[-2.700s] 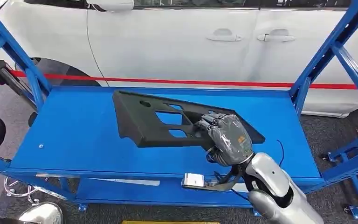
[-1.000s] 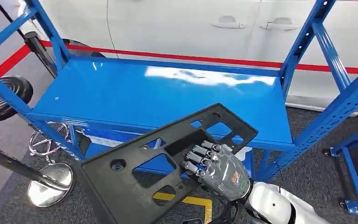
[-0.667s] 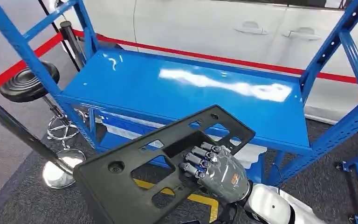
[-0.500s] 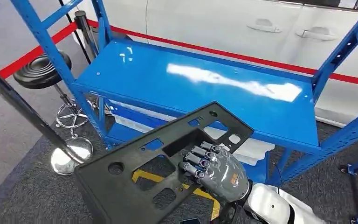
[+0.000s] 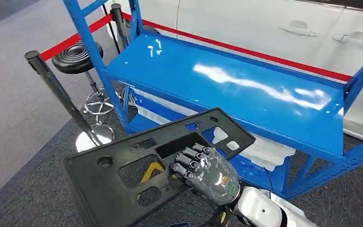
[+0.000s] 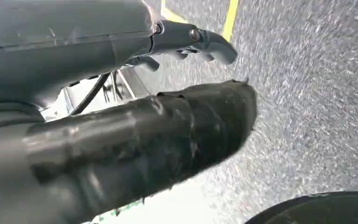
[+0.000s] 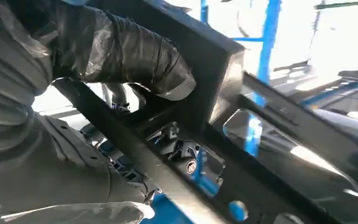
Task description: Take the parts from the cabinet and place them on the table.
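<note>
Head view: your right hand [image 5: 207,176] grips the black panel [image 5: 137,175] through a cutout, held over the floor, clear of the blue shelf [image 5: 227,90]. Keep it level while carrying (long overhang). Watch the stanchion post [image 5: 59,92] near its far corner. Left hand [image 6: 121,140]: cannot tell its state.

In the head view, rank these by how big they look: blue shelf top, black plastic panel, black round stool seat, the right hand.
1. Glossy blue metal shelf top
2. Flat black plastic panel with cut-outs, nearer the camera, so its true size against the shelf is unsure
3. Right hand and black round stool seat: the hand looks bigger; it is much nearer.
</note>
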Action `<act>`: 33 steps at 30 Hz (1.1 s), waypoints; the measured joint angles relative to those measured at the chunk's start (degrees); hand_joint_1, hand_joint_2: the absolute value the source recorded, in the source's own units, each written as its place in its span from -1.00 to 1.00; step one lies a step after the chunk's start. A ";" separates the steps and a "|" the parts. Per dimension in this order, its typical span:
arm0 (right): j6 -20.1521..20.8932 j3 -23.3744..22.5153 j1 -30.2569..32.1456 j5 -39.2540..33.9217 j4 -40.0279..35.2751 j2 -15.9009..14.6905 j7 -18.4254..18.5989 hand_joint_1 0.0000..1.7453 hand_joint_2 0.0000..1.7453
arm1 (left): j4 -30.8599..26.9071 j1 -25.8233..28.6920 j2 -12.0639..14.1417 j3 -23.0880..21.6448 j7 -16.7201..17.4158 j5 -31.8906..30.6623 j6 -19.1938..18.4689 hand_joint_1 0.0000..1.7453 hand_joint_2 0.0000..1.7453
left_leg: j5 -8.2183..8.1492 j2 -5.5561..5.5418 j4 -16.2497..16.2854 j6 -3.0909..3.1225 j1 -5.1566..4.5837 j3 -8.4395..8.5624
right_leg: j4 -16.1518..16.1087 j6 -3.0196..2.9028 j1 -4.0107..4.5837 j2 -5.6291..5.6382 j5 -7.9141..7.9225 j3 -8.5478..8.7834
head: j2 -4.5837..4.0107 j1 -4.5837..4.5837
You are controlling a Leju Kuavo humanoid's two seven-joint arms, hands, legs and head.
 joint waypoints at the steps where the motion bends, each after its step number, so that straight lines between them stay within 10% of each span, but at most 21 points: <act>1: 0.72 0.63 -0.52 0.00 0.22 0.50 0.44 1.00 1.00 | 0.00 -0.01 0.24 0.00 0.07 0.06 -0.77 -1.00 -1.00 | 0.65 0.25 0.33 -0.34 0.38 0.25 | 0.17 0.04 -0.04 -0.95 0.02 -0.16 | 0.00 0.00; 4: 2.95 2.86 -3.05 0.46 1.03 4.13 2.58 1.00 1.00 | 0.00 0.05 1.20 -0.02 0.63 -0.31 -2.97 -1.00 -1.00 | 6.68 2.01 -12.57 -0.86 0.97 8.19 | 0.91 0.58 -0.29 -2.83 -0.32 -0.50 | 0.00 -0.02; 5: 3.27 3.45 -3.84 0.59 1.25 5.09 3.40 1.00 1.00 | 0.00 -0.09 1.38 -0.09 0.83 -0.68 -3.41 -1.00 -1.00 | 5.60 4.38 -16.54 -0.57 0.59 10.02 | 1.01 0.88 -0.20 -3.46 -0.49 -0.45 | 0.00 -0.02; 10: 4.15 5.26 -5.97 2.29 2.25 6.79 5.77 1.00 1.00 | 0.00 0.07 2.53 -0.37 0.18 -1.81 -3.30 -1.00 -1.00 | 6.63 2.33 -16.97 2.06 0.19 9.84 | 0.52 2.92 0.26 -6.22 -0.87 0.37 | 0.00 0.09; 12: 4.19 5.59 -6.37 2.75 2.51 6.86 6.03 1.00 1.00 | 0.00 0.31 2.71 -0.50 0.02 -1.97 -3.25 -1.00 -1.00 | 7.12 1.20 -17.40 2.84 0.43 9.84 | 4.79 3.14 -0.23 0.13 -3.89 -1.19 | 0.00 0.13; 15: 4.24 6.10 -6.31 2.95 3.06 6.82 6.19 1.00 1.00 | 0.00 0.24 3.04 -0.61 -0.15 -2.32 -2.97 -1.00 -1.00 | 7.35 -0.87 -17.29 3.33 0.11 9.42 | 17.50 3.20 -0.31 2.34 -9.22 -7.79 | 0.00 0.11; 17: 4.24 6.57 -6.21 3.17 3.19 6.82 6.75 1.00 1.00 | 0.00 0.34 3.06 -0.76 -1.18 -3.12 -2.69 -1.00 -1.00 | 7.30 -2.65 -16.93 3.33 -0.02 9.31 | 17.35 3.10 -0.33 2.40 -6.73 -8.46 | 0.00 0.11; 19: 4.24 6.62 -6.20 3.67 3.19 6.80 7.19 1.00 1.00 | 0.00 0.43 3.04 -1.11 -2.49 -4.15 -2.23 -1.00 -1.00 | 7.06 -4.35 -16.32 3.18 -0.02 9.32 | 8.47 2.72 -0.34 3.30 -0.88 -4.86 | 0.00 0.11; 21: 4.24 6.62 -5.94 4.22 3.17 6.60 7.69 1.00 1.00 | 0.00 0.40 2.80 -1.71 -3.72 -5.23 -1.40 -1.00 -1.00 | 6.80 -5.58 -15.41 2.71 -0.20 8.48 | 2.84 2.20 -0.60 9.01 0.46 -3.13 | 0.00 0.07; 25: 3.95 6.19 -5.16 5.14 2.56 5.92 8.22 1.00 1.00 | 0.00 1.08 2.58 -2.14 -4.77 -6.58 -0.46 -1.00 -1.00 | 7.49 -8.32 -15.89 1.07 0.32 7.34 | 1.76 1.62 -0.49 6.30 0.89 -2.84 | 0.00 0.09; 27: 3.78 5.66 -4.60 5.16 2.01 5.59 8.59 1.00 1.00 | -0.02 1.22 2.54 -2.25 -4.76 -6.75 -0.13 -1.00 -1.00 | 5.43 -2.13 -12.71 0.67 -0.01 6.33 | 0.85 0.95 -0.77 4.49 1.16 -2.06 | 0.00 -0.22; 28: 3.76 5.35 -4.37 5.18 1.75 5.33 8.61 1.00 1.00 | 0.00 1.11 2.43 -2.25 -4.70 -6.75 0.00 -1.00 -1.00 | 3.26 -0.71 -8.96 0.40 0.15 4.45 | 0.83 0.79 -0.63 3.57 1.11 -1.97 | 0.00 -0.17; 31: 3.76 4.98 -3.60 5.22 1.57 4.74 8.61 1.00 1.00 | -0.02 1.05 2.21 -2.25 -4.52 -6.75 0.00 -1.00 -1.00 | -0.72 0.21 1.75 -0.35 0.89 -0.92 | 0.90 0.75 -0.47 0.69 0.79 -1.89 | 0.00 -0.20; 33: 3.74 4.98 -3.40 5.25 1.44 4.61 8.55 1.00 1.00 | -0.02 1.13 2.16 -2.25 -4.20 -6.73 -0.02 -1.00 -1.00 | 2.56 0.56 -2.47 -0.65 1.26 1.47 | 0.91 1.05 -0.57 -1.01 0.47 -1.57 | 0.00 -0.20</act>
